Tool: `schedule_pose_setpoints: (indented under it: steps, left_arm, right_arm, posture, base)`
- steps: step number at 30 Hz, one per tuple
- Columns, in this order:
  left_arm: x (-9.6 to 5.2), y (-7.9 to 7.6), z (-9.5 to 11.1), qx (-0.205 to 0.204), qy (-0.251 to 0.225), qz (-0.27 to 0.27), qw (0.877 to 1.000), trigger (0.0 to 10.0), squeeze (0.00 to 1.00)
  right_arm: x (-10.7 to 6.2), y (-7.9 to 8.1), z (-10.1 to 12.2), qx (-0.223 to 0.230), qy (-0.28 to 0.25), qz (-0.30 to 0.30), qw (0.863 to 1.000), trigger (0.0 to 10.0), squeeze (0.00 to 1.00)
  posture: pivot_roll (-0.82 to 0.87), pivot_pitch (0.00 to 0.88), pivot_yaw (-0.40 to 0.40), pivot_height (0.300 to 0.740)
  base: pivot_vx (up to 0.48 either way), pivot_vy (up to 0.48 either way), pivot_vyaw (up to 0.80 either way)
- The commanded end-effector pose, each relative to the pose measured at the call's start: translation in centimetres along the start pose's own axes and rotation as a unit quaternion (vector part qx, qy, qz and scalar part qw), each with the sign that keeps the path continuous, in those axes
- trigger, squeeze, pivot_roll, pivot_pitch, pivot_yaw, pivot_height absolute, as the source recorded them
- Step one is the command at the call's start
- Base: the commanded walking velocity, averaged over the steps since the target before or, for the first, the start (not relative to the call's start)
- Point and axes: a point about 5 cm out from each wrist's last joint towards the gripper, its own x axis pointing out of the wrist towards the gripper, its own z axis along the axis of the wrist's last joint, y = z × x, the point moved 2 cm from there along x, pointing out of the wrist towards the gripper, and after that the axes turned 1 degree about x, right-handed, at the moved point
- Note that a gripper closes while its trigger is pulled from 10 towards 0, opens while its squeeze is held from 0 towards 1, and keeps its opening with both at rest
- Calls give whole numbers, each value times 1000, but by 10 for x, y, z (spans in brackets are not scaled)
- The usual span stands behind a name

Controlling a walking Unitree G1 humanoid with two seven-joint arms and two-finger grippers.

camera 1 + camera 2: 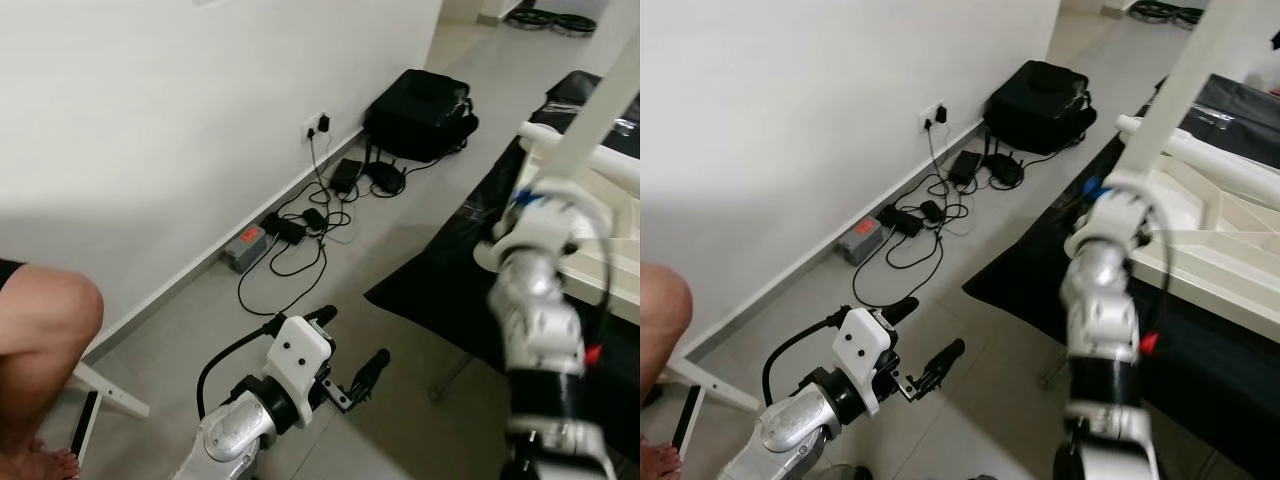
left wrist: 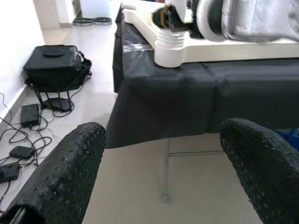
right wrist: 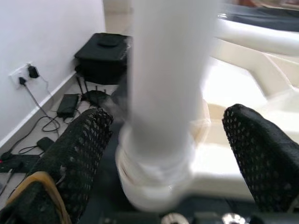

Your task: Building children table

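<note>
Between the spread fingers of the right pincer [image 3: 163, 140] stands a white table leg [image 3: 168, 70], upright on the pale tabletop [image 1: 1220, 250] that lies on the black-draped counter [image 2: 196, 93]. Fingers sit either side, not visibly clamping. Left pincer [image 1: 930, 365] hangs open over the floor, near cables [image 1: 300, 240] and a black bag [image 1: 420, 112].

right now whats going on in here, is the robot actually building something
The robot is putting together a white children's table that lies upside down on a work surface under a black cloth. Its right gripper sits with fingers spread either side of a white table leg standing in its corner socket. The left gripper hangs open over the floor, holding nothing. A person's knee shows near the wall.
</note>
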Motion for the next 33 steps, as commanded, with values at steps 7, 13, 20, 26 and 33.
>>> schedule_pose_setpoints:
  steps: [7, 13, 20, 26, 33]
  left_arm:
    - [-2, 1, -7, 6, 21, 5, 1000, 10000, 0]
    - [-1, 6, -6, 9, 21, 24, 999, 10000, 0]
    - [0, 16, -9, 23, 34, 56, 998, 10000, 0]
    - [1, 16, -10, 32, 33, 53, 998, 10000, 0]
    - [1, 18, -11, 41, 36, 51, 997, 10000, 0]
  right_arm:
    - [-38, 5, -9, -1, -21, 68, 997, 10000, 0]
    - [-66, 19, -21, -30, -29, 148, 988, 10000, 0]
    - [-94, 38, -36, -59, -32, 214, 974, 10000, 0]
    - [-103, 42, -45, -70, -20, 228, 971, 10000, 0]
    - [-101, 39, -45, -78, -22, 220, 972, 10000, 0]
  posture:
    - [124, 108, -72, 740]
    - [119, 112, -70, 740]
    - [117, 109, -67, 740]
    - [120, 109, -64, 740]
    - [116, 110, -61, 740]
  base:
    - [0, 0, 0]
    - [0, 0, -133]
    - [0, 0, -800]
    - [0, -421, -800]
    - [0, -437, -800]
